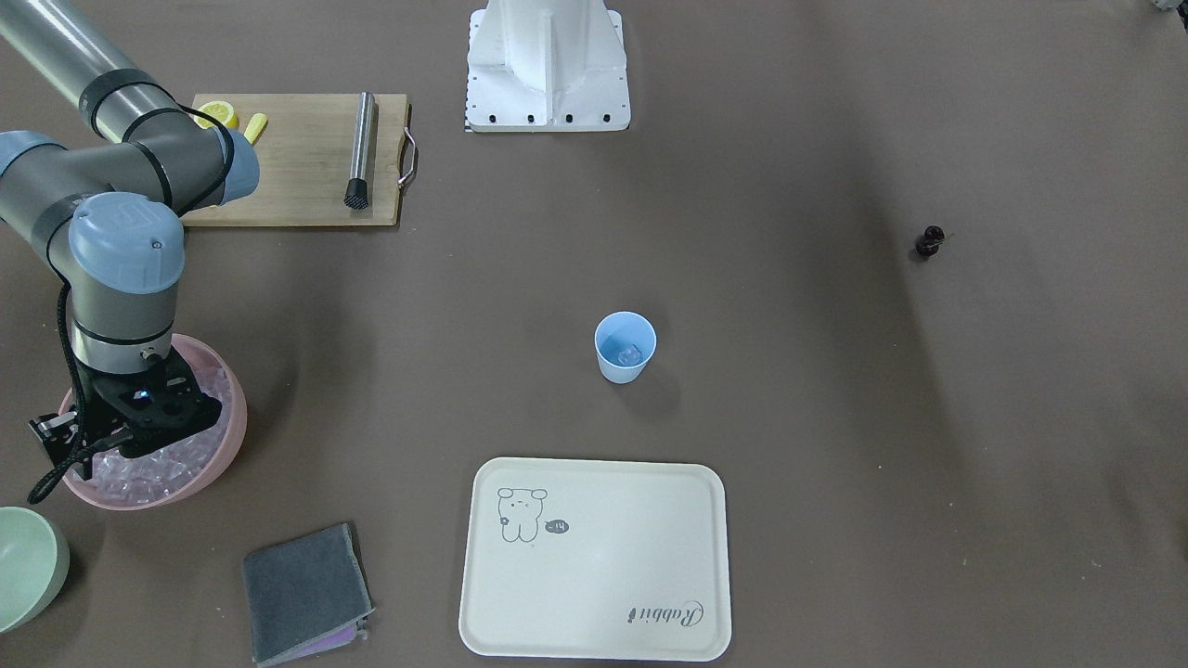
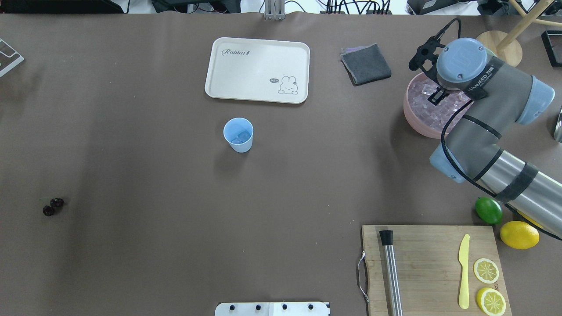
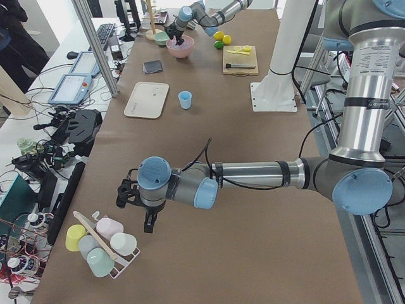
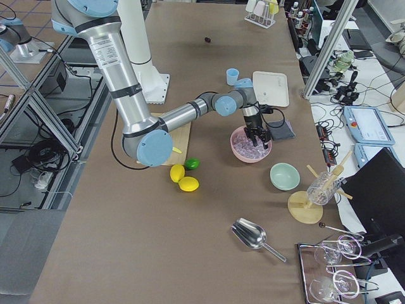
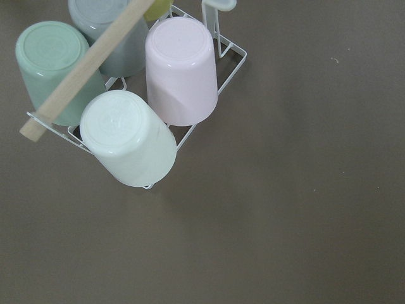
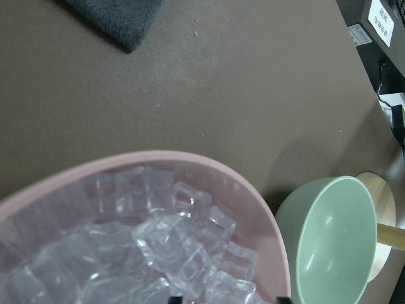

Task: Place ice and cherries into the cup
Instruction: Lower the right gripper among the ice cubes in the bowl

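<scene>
Down in the pink bowl (image 6: 253, 196), the right fingers (image 2: 437, 96) hang spread open over the ice (image 6: 171, 253), poised to pinch a cube. Well away from them stands the cup (image 1: 625, 348), seemingly holding one cube, and the cherries (image 1: 929, 240) lie farther still. Whether the left fingers (image 3: 149, 223) are open, I cannot tell.

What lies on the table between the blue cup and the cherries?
Nothing: in the overhead view, only bare brown table separates the light blue cup from the cherries.
</scene>
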`<state>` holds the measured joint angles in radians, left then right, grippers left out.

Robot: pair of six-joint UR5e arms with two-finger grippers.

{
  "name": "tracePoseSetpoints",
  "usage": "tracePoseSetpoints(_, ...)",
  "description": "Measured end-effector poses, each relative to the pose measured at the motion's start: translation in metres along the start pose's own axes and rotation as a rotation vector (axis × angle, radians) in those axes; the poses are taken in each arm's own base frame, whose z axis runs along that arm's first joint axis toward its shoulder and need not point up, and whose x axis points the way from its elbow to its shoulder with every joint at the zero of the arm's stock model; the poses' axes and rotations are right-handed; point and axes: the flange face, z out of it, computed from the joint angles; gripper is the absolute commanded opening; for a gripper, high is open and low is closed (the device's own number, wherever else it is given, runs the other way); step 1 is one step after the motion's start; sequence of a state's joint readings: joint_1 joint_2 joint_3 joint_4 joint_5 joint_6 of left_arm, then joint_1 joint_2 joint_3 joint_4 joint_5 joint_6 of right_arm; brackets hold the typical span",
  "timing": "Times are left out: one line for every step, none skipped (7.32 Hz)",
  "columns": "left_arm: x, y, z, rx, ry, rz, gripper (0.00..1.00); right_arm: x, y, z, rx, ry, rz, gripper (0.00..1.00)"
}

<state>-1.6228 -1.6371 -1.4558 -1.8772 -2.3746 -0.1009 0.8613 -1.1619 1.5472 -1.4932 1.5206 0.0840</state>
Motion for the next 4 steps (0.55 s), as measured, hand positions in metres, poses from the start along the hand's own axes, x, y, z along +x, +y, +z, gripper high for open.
tracePoseSetpoints(-0.001,0.002,0.001,0.003,0.0,0.002,0.98,-0.002,0.0,-0.001,0.001,-0.003,-0.002,0.57)
tracePoseSetpoints(-0.002,0.004,0.002,0.002,0.0,0.002,0.98,-0.004,-0.002,-0.006,0.009,-0.01,-0.004,0.69)
tracePoseSetpoints(-0.003,0.006,0.002,0.001,0.0,0.001,0.98,-0.004,-0.004,-0.014,0.02,-0.018,-0.002,0.7)
tracePoseSetpoints(-0.004,0.007,0.003,0.0,0.0,0.0,0.98,0.001,-0.004,-0.02,0.028,-0.042,0.009,0.7)
